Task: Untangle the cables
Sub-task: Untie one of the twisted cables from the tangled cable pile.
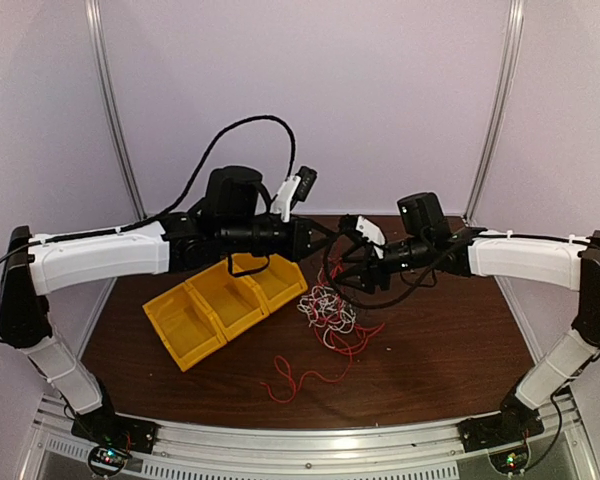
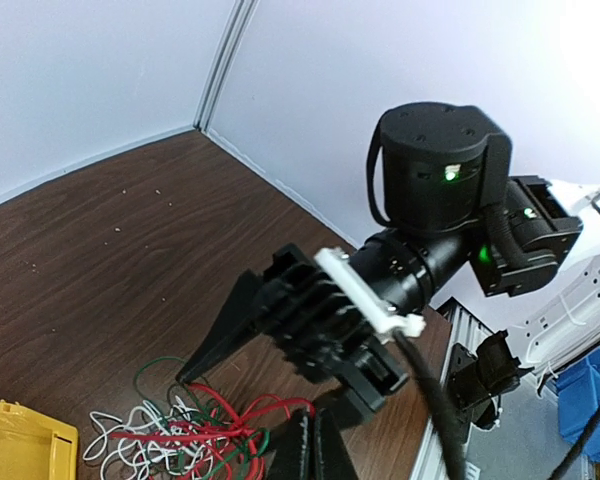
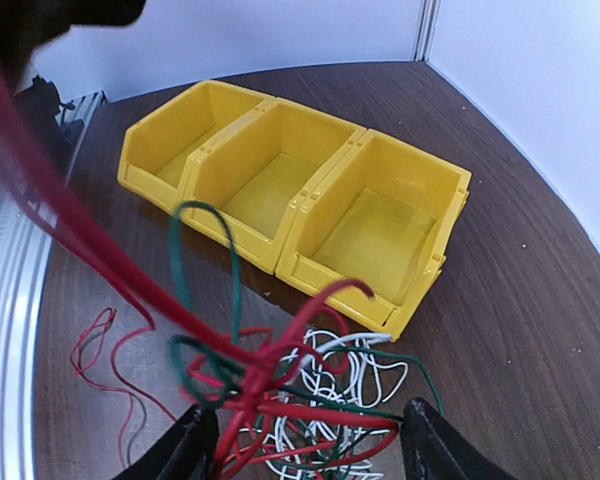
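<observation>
Cables: the cables (image 1: 325,310) form a knot of red, white and green strands on the surface (image 1: 450,340), just beside the right end of the yellow bins (image 1: 205,300). No black strand can be made out.
Left hand: the left hand (image 1: 325,238) hangs above the knot, closed. It seems to pinch the red strand (image 3: 80,240), which runs taut from the knot up toward a dark shape in the corner of the right wrist view.
Why lifted: holding one strand high likely puts it under tension, so its path through the knot shows and the slack loops hang off it.
Right hand: the right hand (image 3: 305,450) points mostly sideways at the lifted strands with its fingers (image 3: 185,445) spread wide. Strands lie between them, but nothing is clamped.
Why open: it is probably placed to take a second strand low down, so the two hands can pull apart.
Loose red cable: the loose red cable (image 1: 300,378) trails nearer the arm bases. Whether it joins the knot cannot be told.
Bins: all three compartments hold nothing; they are presumably there for sorted cables.
Risk: the whole knot may rise together rather than loosen.
</observation>
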Tool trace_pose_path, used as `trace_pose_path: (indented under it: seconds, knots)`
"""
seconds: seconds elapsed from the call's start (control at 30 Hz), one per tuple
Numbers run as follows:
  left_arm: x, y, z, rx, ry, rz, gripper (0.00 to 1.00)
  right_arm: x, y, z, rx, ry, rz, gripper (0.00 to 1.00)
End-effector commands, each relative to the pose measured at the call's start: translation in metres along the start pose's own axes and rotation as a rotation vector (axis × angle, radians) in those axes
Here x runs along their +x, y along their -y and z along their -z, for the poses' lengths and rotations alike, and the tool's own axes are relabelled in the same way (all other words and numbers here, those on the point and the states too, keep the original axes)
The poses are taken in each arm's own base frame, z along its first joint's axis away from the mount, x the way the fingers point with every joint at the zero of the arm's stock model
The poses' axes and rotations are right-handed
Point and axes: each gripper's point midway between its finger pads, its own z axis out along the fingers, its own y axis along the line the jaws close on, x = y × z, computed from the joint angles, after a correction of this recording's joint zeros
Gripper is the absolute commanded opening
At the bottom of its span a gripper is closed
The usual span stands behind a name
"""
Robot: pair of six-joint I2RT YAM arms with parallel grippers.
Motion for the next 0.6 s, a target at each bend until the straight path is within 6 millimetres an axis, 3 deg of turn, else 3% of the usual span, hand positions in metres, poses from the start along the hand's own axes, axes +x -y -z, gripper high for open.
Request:
trace_pose_path:
  seconds: [0.0,0.07,0.1,0.27,0.47,0.57]
  knots:
    - [-0.056,0.029,0.03,0.043,0.17,-0.031,0.0,0.0,0.01,-0.006,0.034,-0.006,0.0,0.33]
    - [-0.062,0.031,0.037,0.033,0.185,-0.039,0.0,0.007,0.005,-0.003,0.023,-0.007,0.01,0.05]
    - [-0.066,0.033,0.043,0.025,0.198,-0.046,0.0,0.011,0.004,0.0,0.023,-0.006,0.011,0.0]
    - [-0.085,0.029,0.068,-0.064,0.253,-0.09,0.0,0.03,0.005,0.021,0.045,-0.028,0.009,0.0]
    - [-0.101,0.02,0.106,-0.197,0.309,-0.132,0.0,0.063,0.031,0.058,0.132,-0.064,-0.049,0.0]
    - [-0.102,0.016,0.115,-0.232,0.322,-0.131,0.0,0.082,0.045,0.075,0.184,-0.09,-0.079,0.0]
